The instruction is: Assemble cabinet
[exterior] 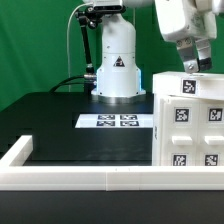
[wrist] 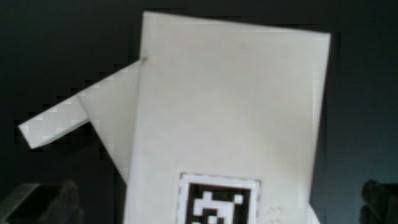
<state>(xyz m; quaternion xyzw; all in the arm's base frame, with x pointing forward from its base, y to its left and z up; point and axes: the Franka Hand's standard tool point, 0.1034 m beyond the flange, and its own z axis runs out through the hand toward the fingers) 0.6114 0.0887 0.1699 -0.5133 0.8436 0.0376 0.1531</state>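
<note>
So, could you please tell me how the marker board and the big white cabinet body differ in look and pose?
The marker board is thin and lies flat on the black table; the cabinet body is a bulky box standing tall. The marker board sits mid-table; the cabinet body stands at the exterior view's right. Both are white with black-and-white tags.

Even overhead light; my wrist view is soft-focused and dim-edged, the cabinet body (wrist: 222, 95) glaring white against black.

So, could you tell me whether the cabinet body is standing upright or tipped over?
Upright: in the exterior view the cabinet body stands straight on the table, its tagged face vertical.
</note>
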